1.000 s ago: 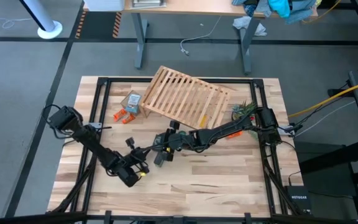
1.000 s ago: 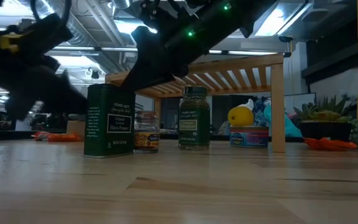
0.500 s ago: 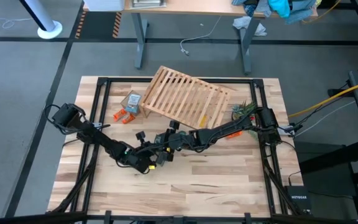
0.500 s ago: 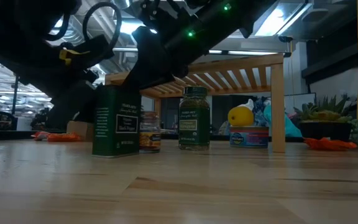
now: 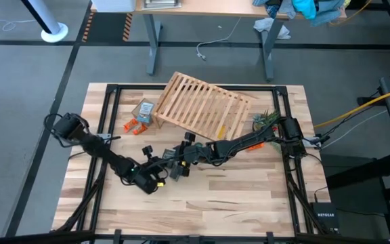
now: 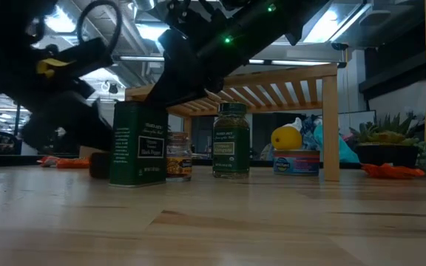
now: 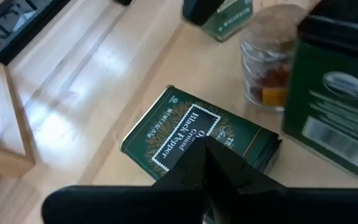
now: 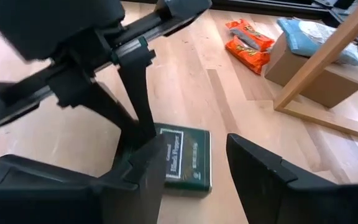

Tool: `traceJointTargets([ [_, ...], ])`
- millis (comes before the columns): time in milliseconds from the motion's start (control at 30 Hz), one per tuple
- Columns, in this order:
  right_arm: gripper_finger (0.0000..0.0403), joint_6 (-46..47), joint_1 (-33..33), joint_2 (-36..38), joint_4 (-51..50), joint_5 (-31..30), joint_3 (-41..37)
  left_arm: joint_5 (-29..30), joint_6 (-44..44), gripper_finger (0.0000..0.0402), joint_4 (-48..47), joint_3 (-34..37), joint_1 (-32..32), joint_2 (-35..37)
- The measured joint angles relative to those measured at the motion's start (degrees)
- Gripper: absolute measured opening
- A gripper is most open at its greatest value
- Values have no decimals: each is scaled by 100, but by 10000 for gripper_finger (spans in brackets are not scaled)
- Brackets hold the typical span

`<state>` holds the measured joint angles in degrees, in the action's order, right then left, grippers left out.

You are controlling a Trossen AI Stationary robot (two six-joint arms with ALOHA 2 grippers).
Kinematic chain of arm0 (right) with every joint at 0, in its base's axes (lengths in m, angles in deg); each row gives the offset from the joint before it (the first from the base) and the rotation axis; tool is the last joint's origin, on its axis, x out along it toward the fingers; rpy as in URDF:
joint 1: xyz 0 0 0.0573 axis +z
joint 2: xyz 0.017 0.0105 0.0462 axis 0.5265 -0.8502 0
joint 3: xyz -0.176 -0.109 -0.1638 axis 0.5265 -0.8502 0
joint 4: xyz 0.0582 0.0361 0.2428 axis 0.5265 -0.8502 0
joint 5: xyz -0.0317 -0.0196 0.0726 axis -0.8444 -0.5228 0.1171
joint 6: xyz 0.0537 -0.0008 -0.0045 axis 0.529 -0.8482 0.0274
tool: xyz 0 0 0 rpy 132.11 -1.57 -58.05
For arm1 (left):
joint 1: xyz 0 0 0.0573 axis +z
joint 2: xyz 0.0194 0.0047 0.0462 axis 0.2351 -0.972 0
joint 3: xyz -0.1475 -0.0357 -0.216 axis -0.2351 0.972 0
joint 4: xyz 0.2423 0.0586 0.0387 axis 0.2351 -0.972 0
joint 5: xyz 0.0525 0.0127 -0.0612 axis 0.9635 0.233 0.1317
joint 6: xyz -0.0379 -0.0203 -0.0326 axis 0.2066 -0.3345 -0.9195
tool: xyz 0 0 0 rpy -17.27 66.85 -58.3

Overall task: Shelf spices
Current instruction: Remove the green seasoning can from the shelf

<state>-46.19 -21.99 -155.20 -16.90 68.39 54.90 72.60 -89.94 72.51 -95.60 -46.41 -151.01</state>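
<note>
A dark green tin (image 7: 166,134) lies flat on the table with its label up, and also shows in the right wrist view (image 8: 182,158). My left gripper (image 7: 209,149) is shut, its tip on that tin. A second dark tin (image 6: 139,144) stands upright beside the tiny glass jar (image 6: 177,155) and the green round jar (image 6: 231,140). All three stand on their bases in front of the slatted shelf (image 5: 202,108). My right gripper (image 8: 194,149) hangs open above these jars with nothing between its fingers. My left gripper has its shut fingertips (image 8: 145,127) on the lying tin's upward label face (image 7: 188,127), near the middle. The fingers slant down onto it from the table's left. The tin lies flat on the table under them.
A tan cardboard box (image 8: 316,68) and orange pieces (image 8: 247,40) lie left of the shelf. A yellow thing and a can (image 6: 296,159) sit under the shelf, beside its leg (image 6: 330,122). A plant (image 6: 390,140) stands at the right. Bare tabletop (image 5: 235,203) runs along the near edge.
My left gripper has dipped a little and turned, its shut tip ending on the lying tin. In the low view the upright tin has slid a little to the right and turned its label slightly away from the near edge.
</note>
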Motion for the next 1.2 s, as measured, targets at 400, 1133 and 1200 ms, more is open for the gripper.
traceJointTargets([
  [400, 172, 2, 0, 0, 0, 184, 0, 361, -1964, 0, -1582, 22, -1149, 303],
  [1133, 172, -495, 124, 0, -532, 482, 864, 1501, -2954, 0, -1477, 28, -2549, 586],
  [1200, 172, -771, 240, 0, -826, 368, 1165, 1494, -2671, 0, -1100, 28, -2630, 586],
])
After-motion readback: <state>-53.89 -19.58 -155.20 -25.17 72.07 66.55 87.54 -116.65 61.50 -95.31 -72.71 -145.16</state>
